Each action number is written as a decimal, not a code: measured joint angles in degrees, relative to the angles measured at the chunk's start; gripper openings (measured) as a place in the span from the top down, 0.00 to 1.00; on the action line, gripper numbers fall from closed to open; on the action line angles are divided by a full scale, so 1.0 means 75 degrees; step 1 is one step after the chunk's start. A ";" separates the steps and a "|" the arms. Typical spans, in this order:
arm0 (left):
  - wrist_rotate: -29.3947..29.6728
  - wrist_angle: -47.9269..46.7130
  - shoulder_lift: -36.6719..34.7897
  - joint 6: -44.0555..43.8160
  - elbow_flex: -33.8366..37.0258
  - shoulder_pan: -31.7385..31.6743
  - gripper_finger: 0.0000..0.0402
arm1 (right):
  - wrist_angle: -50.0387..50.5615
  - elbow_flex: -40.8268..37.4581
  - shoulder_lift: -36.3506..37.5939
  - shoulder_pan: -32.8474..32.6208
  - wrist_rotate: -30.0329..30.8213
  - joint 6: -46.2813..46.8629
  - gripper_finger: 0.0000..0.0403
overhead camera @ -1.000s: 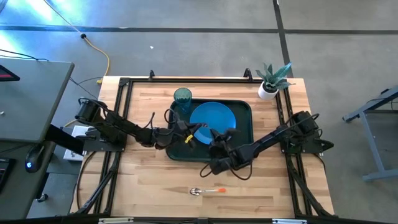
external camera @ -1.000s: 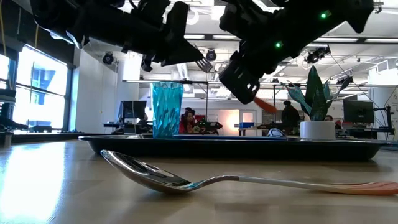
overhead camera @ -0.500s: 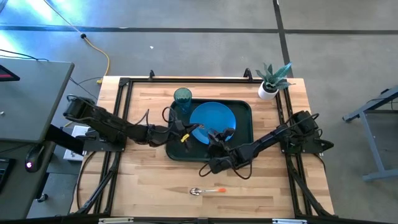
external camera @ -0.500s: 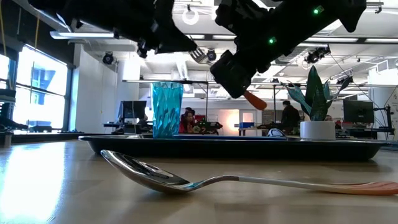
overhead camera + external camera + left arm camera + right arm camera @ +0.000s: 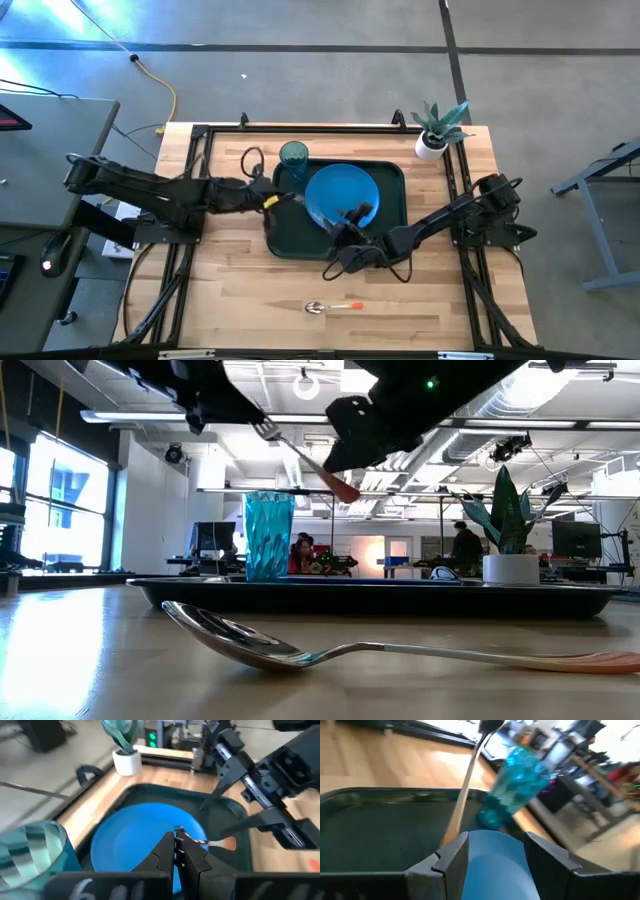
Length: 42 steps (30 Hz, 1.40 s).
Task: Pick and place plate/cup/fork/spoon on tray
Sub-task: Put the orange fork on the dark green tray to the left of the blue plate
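fork [image 5: 210, 841], slim orange handle, pinched in left gripper [image 5: 179, 840]; right gripper [image 5: 492, 851] jaws part open.

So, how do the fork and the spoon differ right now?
The fork is in the air over the tray, tilted, pinched by the left gripper; the spoon lies flat on the table outside the tray, untouched. The fork ends in tines, the spoon in an oval bowl. Both have orange handles.
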State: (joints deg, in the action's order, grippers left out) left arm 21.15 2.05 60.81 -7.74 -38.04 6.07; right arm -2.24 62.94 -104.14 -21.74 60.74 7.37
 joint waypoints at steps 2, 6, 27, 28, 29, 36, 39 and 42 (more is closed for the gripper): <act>-0.0597 -0.0467 -0.0224 -0.0073 -0.0001 -0.0250 1.00 | -0.0022 0.0000 0.0000 0.0020 -0.0183 0.0013 0.55; -0.1691 -0.1363 -0.0448 -0.0106 0.0000 -0.0789 1.00 | -0.0605 0.0000 0.0003 -0.0052 -0.0241 -0.0303 0.55; -0.4761 -0.4242 0.1121 0.0866 -0.1493 -0.2861 1.00 | -0.2379 0.0000 0.0102 -0.0151 -0.2242 -0.1424 0.55; -0.4756 -0.4213 0.1344 0.0935 -0.1497 -0.2917 1.00 | -0.2329 0.0000 0.0102 -0.0157 -0.2241 -0.1432 0.55; -0.4752 -0.4253 0.1561 0.1048 -0.1498 -0.2974 1.00 | -0.2261 0.0000 0.0102 -0.0184 -0.2240 -0.1429 0.55; -0.4860 -0.4419 0.2727 0.1389 -0.1504 -0.3457 1.00 | -0.1827 0.0000 0.0102 -0.0287 -0.2146 -0.1389 0.55; -0.4943 -0.4406 0.2984 0.1343 -0.1504 -0.3680 0.99 | -0.1786 0.0000 0.0102 -0.0271 -0.2122 -0.1386 0.55; -0.4854 -0.4307 0.3178 0.1274 -0.1504 -0.3849 0.96 | -0.1764 0.0000 0.0102 -0.0259 -0.2108 -0.1386 0.55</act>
State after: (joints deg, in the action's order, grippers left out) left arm -15.25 -30.25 84.64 1.81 -49.32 -22.80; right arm -15.46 62.94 -103.37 -23.68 44.93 -3.03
